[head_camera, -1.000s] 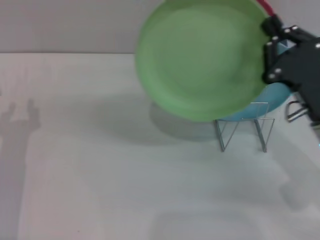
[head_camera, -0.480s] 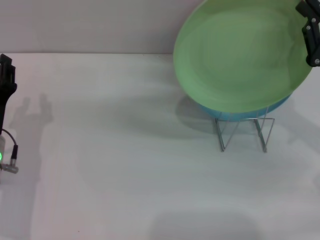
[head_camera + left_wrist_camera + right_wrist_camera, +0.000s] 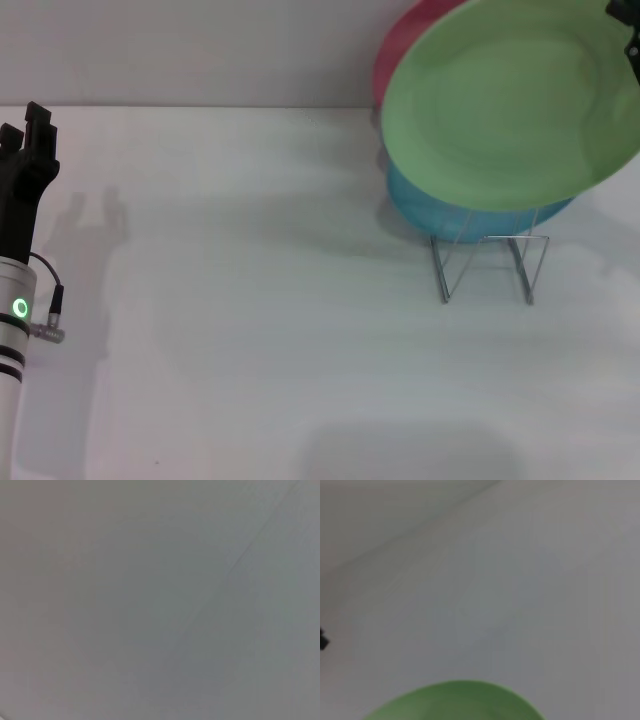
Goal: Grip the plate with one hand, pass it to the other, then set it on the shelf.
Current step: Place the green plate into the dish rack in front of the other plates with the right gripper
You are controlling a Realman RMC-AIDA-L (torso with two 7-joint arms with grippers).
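Right claw [image 3: 630, 30] gripping plate [image 3: 510, 105] edge

Soft even light, faint shadows, blurry wrist views.

- A white table [image 3: 300, 360] is seen filling most of the head view; its surface is matte and plain.
- A grey-white wall [image 3: 180, 50] is seen behind it, met along a straight line at the table's far edge.
- Soft shadows are cast on the tabletop: a fork-shaped one near the left edge, a broad one at the far right, and a faint dark patch at the near edge.
- Plain grey surface, crossed by a faint slanted line, is all that is shown in the left wrist view.
- Pale surface, with a slanted seam toward one corner, is shown in the right wrist view.
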